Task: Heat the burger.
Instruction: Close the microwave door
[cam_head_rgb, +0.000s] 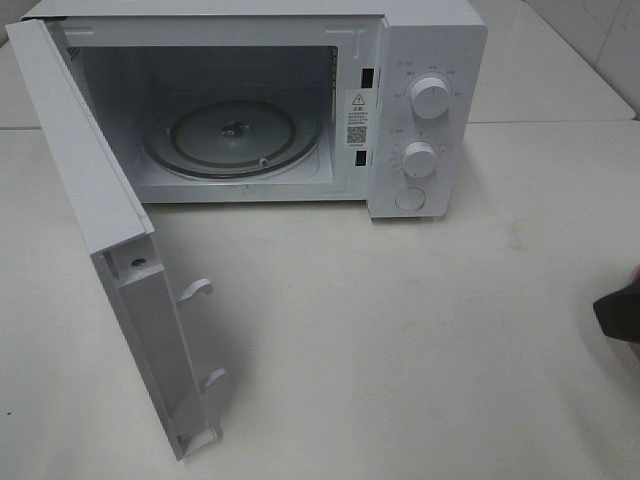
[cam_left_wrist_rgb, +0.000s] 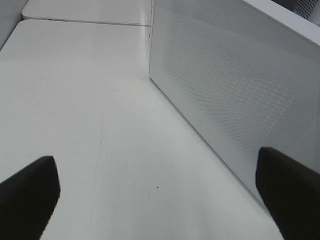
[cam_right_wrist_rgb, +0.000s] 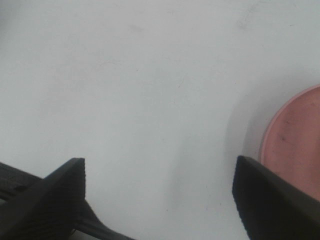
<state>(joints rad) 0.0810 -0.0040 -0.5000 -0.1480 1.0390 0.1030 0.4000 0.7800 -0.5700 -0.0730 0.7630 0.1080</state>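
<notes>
Through the left wrist camera you see the left tool (cam_left_wrist_rgb: 159, 200) spread wide, its two dark fingers (cam_left_wrist_rgb: 27, 192) at the frame's lower corners with nothing between them. Beneath lies the bare white counter (cam_left_wrist_rgb: 85, 100). Just beside the tool stands the microwave's open white door, dotted with fine perforations.
</notes>
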